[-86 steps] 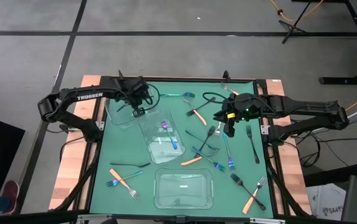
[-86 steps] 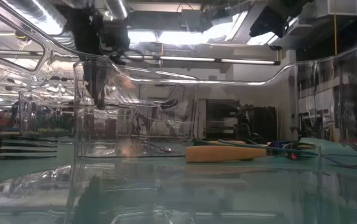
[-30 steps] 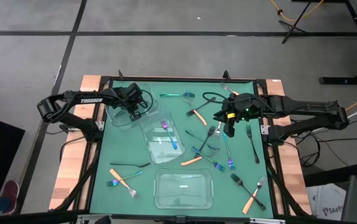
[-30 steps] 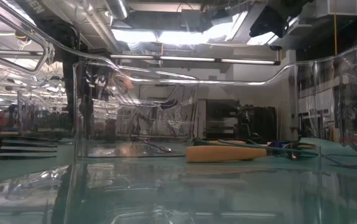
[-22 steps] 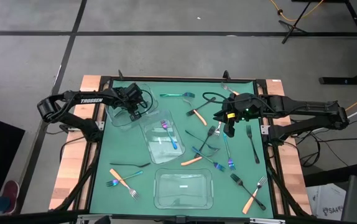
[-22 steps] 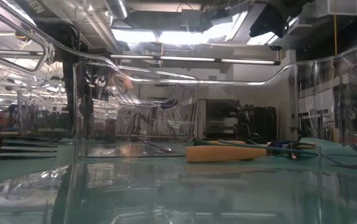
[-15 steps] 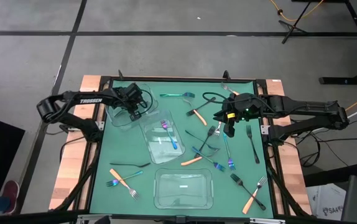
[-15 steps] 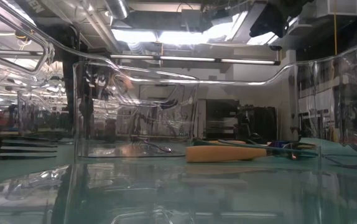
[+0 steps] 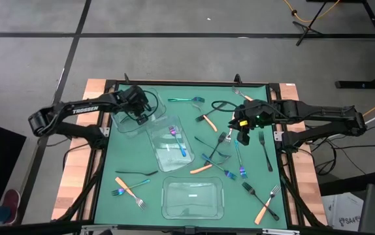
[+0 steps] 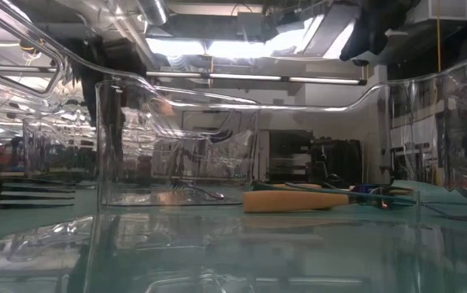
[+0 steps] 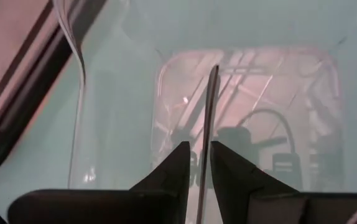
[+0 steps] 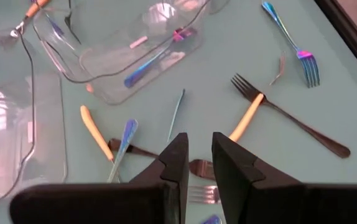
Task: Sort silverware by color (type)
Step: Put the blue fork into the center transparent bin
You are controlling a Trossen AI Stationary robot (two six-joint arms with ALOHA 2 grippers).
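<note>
Black utensil (image 11: 212, 106), slim, released from the narrow-set fingers of the left hand (image 11: 199, 149), lying in the clear tub (image 11: 79, 124) straight beneath. Around it, only the tub's bare floor and reflections; no other piece visible in there. Compared with a few seconds back, the hand is lower and tucked further over that tub, and in the last half second the arm behind swung outward while the hand kept its place. Judged a drop just done: grip loosened.

Across the table (image 9: 129, 163), right hand (image 12: 200, 146) hovering with a narrow gap and nothing in it, nudged only slightly from a moment ago. Below and just ahead of it, loose silverware: orange fork (image 12: 247, 121) closest, blue fork (image 12: 293, 46) farther out. Farther still, a second tub (image 12: 104, 71) holding one iridescent piece.

Meaning for the sort: likely one black piece filed, an iridescent pile started, most of the scatter around the right hand still to collect.
</note>
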